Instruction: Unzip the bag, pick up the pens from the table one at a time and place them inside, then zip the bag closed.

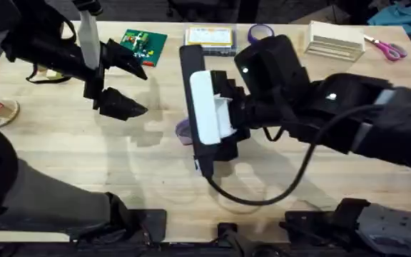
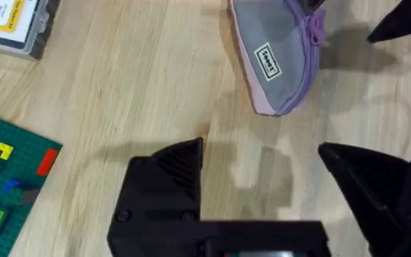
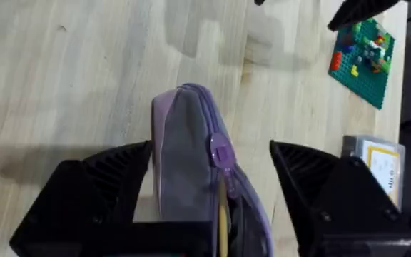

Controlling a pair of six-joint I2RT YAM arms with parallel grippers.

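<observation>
Here, right gripper (image 3: pixel 212 193) jaws spread, straddling bag (image 3: pixel 191 157); left gripper (image 2: pixel 262 185) jaws released above table (image 2: pixel 141 86).

The right arm (image 1: pixel 320 107) reaches across mid-table (image 1: pixel 84 157), covering the bag (image 1: pixel 183 130) (1 lilac sliver visible).
</observation>
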